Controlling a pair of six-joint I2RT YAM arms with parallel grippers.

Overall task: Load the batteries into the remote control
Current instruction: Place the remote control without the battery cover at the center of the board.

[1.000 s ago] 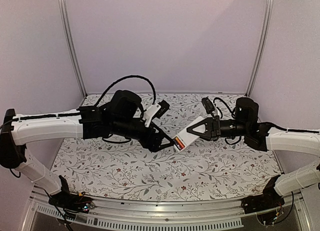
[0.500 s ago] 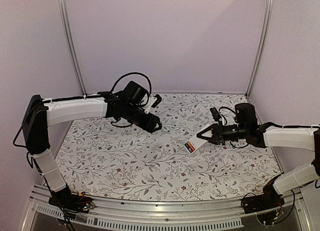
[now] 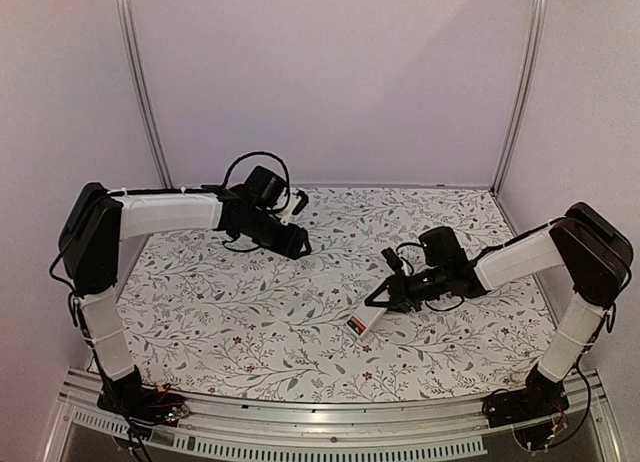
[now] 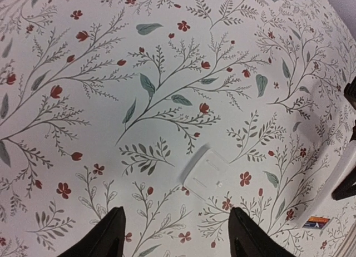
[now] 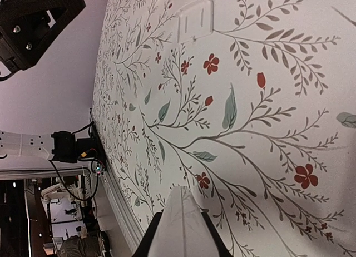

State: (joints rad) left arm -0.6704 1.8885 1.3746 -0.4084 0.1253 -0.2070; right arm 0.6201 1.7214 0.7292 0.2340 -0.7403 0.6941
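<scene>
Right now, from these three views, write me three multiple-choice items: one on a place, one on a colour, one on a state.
1. Where is the white lid?
A. hanging from a cable
B. flat on the tablecloth
C. leaning on the back wall

2. What colour is the back of the remote?
A. white
B. green
C. red

3. How is the left pincer?
A. shut on the remote
B. shut on the lid
C. open and empty

Answers:
1 B, the left wrist view shows it lying on the cloth just ahead of the fingers.
2 A, the back shows white where the right pincer grips it.
3 C, its fingers stand apart with only cloth between them.
</scene>
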